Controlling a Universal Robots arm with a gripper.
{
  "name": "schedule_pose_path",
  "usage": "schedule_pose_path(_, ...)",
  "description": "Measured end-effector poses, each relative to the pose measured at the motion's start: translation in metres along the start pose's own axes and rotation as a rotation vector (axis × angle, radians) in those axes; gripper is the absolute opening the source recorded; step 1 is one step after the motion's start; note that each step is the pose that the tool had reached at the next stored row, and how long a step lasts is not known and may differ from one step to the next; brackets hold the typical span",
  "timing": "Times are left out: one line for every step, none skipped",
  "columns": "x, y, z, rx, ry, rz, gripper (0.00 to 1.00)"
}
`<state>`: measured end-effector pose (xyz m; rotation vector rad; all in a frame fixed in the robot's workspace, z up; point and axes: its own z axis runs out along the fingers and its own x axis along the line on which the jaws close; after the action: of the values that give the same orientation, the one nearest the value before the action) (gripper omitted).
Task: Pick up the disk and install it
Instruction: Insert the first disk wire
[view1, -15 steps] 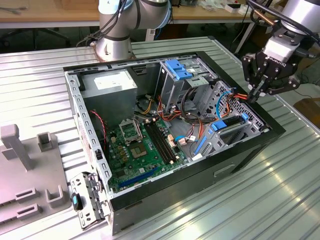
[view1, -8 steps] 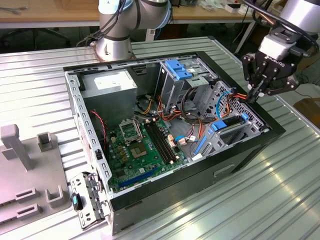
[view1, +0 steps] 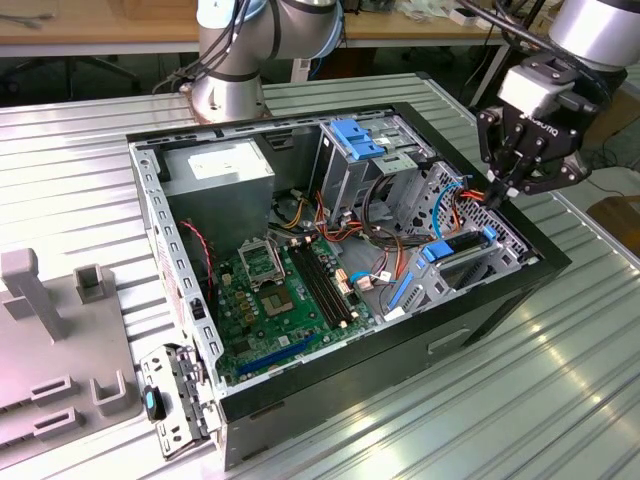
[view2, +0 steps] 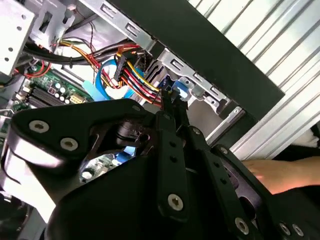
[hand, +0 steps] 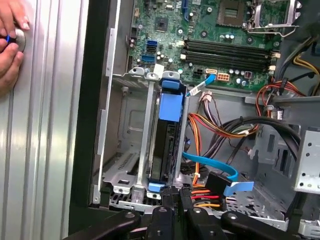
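Blue-railed disk seated on edge in the drive cage of one open computer case, right of centre in the exterior view.

One gripper hangs at the cage's far end, fingers nearly closed, coloured wires between them. The disk is dark metal with bright blue rails; one person's hand rests on the table, upper left of the first wrist view.

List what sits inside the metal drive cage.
In the cage the disk stands on edge, blue rails showing; orange and blue cables run beside it. Its lower end is in view beside the tool.
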<state>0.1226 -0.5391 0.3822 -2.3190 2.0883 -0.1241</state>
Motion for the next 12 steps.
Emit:
schedule_pose_path(0.0, 0.0001, 0.0005, -0.0014, 0.0021, 0.029, 0.17)
schedule_pose_path(-0.0001, 0.0001, 0.0009, -0.0022, 0.0033, 0.047, 0.17)
schedule_pose_path(-0.0001, 0.0, 0.0015, -0.0034, 0.0049, 0.073, 0.17)
schedule_pose_path(-0.0001, 0.0001, 0.002, -0.0047, 0.0067, 0.1, 0.17)
schedule_pose_path(-0.0001, 0.0003, 0.0023, -0.0055, 0.0079, 0.118, 0.17)
schedule_pose_path(-0.0003, 0.002, 0.0025, -0.0056, 0.0082, 0.123, 0.17)
schedule_pose_path(-0.0007, 0.0052, 0.0026, -0.0059, 0.0082, 0.123, 0.17)
schedule_pose_path(-0.0013, 0.0111, 0.003, -0.0059, 0.0075, 0.123, 0.17)
schedule_pose_path(-0.0015, 0.0131, 0.0039, -0.0058, 0.0072, 0.123, 0.17)
schedule_pose_path(-0.0017, 0.0142, 0.0052, -0.0057, 0.0066, 0.123, 0.17)
schedule_pose_path(-0.0014, 0.0148, 0.0062, -0.0052, -0.0039, 0.124, 0.17)
schedule_pose_path(0.0005, 0.0152, 0.0069, -0.005, -0.0114, 0.124, 0.17)
